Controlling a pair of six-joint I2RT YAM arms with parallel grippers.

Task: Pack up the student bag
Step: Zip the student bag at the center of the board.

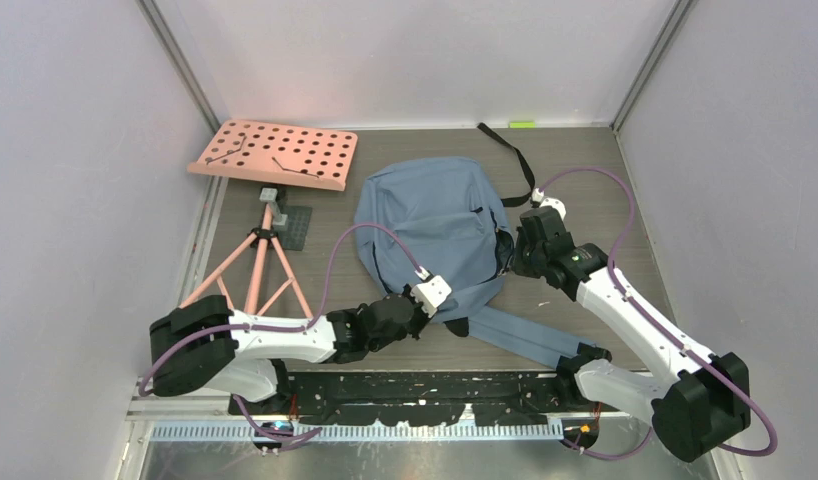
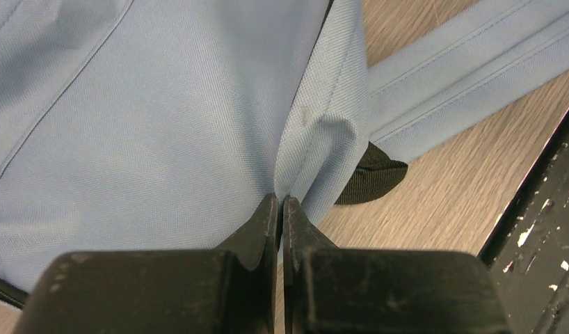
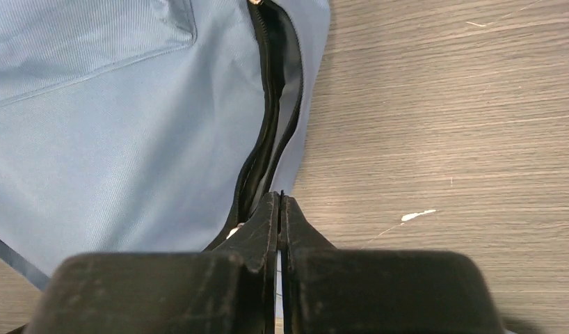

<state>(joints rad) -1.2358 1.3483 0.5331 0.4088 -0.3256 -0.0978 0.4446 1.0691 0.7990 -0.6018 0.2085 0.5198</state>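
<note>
The student bag [image 1: 430,220], a blue-grey backpack, lies flat in the middle of the wooden table, with its padded shoulder straps [image 1: 525,340] trailing toward the near right. My left gripper [image 1: 440,308] is at the bag's near edge. In the left wrist view it [image 2: 280,200] is shut on a raised fold of the bag's fabric [image 2: 316,132]. My right gripper [image 1: 509,258] is at the bag's right side. In the right wrist view it [image 3: 279,197] is shut on the edge of the partly open black zipper [image 3: 264,132]. The inside of the bag is mostly hidden.
A pink pegboard [image 1: 275,153] lies at the far left, with a pink tripod stand [image 1: 255,262] in front of it. A black webbing strap [image 1: 512,152] runs from the bag to the far edge, near a small green item [image 1: 522,124]. A black rail [image 1: 425,385] lines the near edge.
</note>
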